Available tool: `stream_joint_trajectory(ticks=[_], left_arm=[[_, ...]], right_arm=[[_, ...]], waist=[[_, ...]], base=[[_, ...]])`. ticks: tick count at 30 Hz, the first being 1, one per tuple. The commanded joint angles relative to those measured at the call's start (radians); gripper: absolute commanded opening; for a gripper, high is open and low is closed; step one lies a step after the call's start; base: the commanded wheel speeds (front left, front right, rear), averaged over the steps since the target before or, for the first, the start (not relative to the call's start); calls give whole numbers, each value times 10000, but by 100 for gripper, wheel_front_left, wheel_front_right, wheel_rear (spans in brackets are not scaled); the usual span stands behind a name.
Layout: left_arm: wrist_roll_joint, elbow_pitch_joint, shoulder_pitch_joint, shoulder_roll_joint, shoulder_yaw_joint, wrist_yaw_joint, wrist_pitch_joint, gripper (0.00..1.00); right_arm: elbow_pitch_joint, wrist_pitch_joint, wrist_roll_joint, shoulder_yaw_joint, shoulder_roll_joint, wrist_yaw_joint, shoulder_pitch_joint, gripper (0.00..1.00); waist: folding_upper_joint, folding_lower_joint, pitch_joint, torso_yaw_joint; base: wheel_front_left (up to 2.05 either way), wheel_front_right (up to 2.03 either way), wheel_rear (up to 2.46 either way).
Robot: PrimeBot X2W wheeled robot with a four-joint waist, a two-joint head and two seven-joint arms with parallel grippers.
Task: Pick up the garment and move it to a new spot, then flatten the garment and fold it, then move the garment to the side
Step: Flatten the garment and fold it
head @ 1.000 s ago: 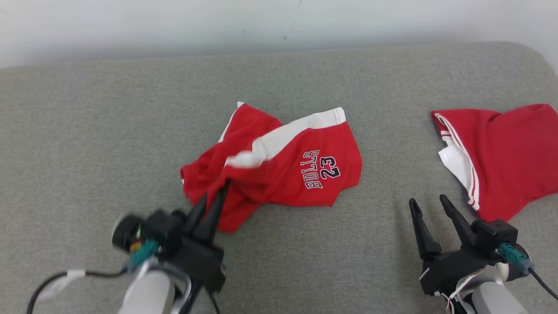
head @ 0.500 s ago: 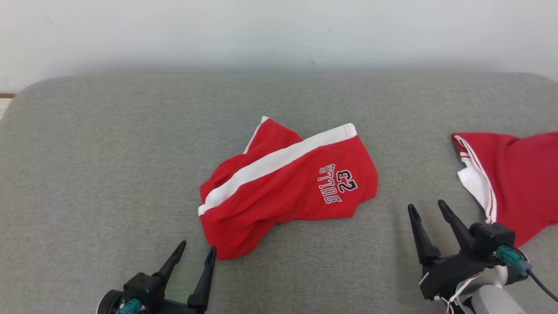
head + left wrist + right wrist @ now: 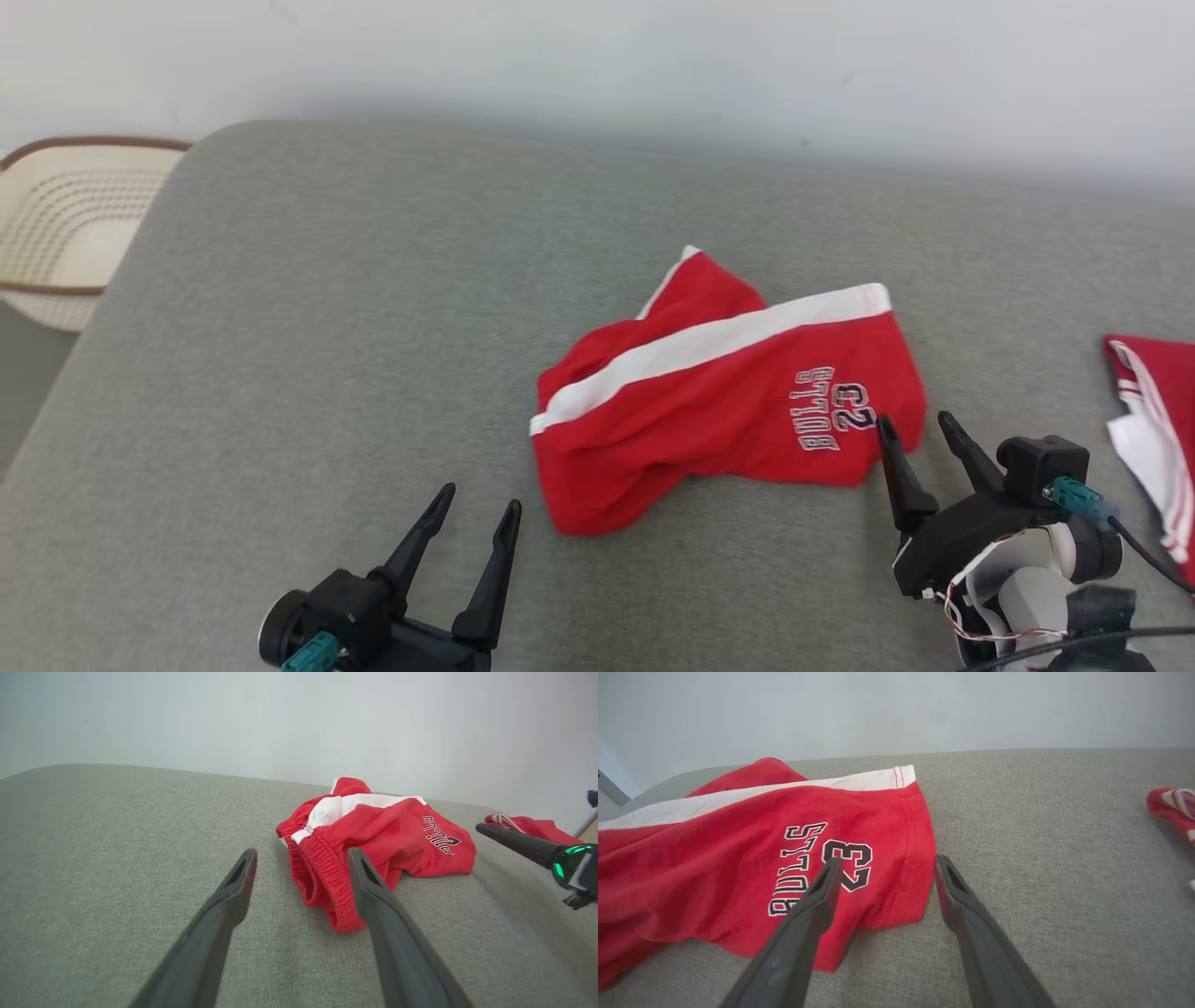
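Note:
Red shorts [image 3: 728,401] with a white side stripe and "BULLS 23" print lie loosely folded on the grey cushion [image 3: 327,327]. In the left wrist view the shorts [image 3: 373,835] show their elastic waistband nearest the fingers. My left gripper [image 3: 478,497] is open, just left of and below the waistband end, apart from the cloth. Over at the printed leg hem, my right gripper [image 3: 913,426] stands open with nothing between its fingers. In the right wrist view the shorts [image 3: 738,849] lie under and left of the fingertips, hem corner between them.
A second red and white garment [image 3: 1153,439] lies at the right edge of the cushion. A cream woven basket [image 3: 65,224] with a brown rim stands off the cushion's left end. A pale wall runs behind.
My left gripper let go of the shorts, opened and drew back toward me; the cloth settled flatter. The camera has swung left, shifting everything rightward and bringing the basket in.

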Motion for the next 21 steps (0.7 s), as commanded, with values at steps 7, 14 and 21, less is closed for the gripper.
stream_joint_trajectory(ticks=[7, 14, 21], left_arm=[[-142, -150, 176, 4, -130, 91, -40, 100], [-222, -241, 70, 3, -198, 85, -40, 100], [-356, -365, 145, 3, -309, 136, -40, 100]], right_arm=[[1454, -38, -319, -3, 239, 0, -535, 100], [2474, -15, -672, 101, 382, 0, -855, 39], [1789, -18, -989, 185, 263, 0, -328, 0]], waist=[[-1, 0, 112, 626], [-1, 0, 105, 587], [-1, 0, -145, 245]], base=[[0, 0, 0], [0, 0, 0], [0, 0, 0]])
